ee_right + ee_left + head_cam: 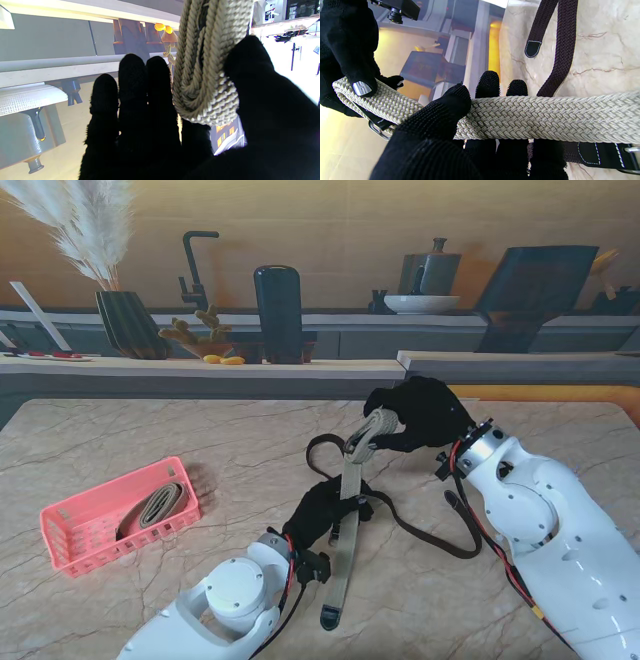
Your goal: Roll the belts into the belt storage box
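A beige braided belt (349, 510) runs from its small rolled end (370, 432) down toward me, its dark tip (331, 616) lying on the table. My right hand (425, 415) is shut on that rolled end (207, 75), held above the table. My left hand (322, 515) is shut on the strap's middle (520, 120), thumb over it and fingers (487, 82) behind. A dark brown belt (420, 530) lies looped on the marble around and under the beige one (563, 45). The pink belt storage box (75, 525) sits at the left with one rolled beige belt (155, 505) inside.
The marble table (220, 440) ends at a raised ledge (300, 365) behind. On the counter beyond stand a dark vase with feathers (125, 320), a black cylinder (277, 310) and a white bowl (420, 302).
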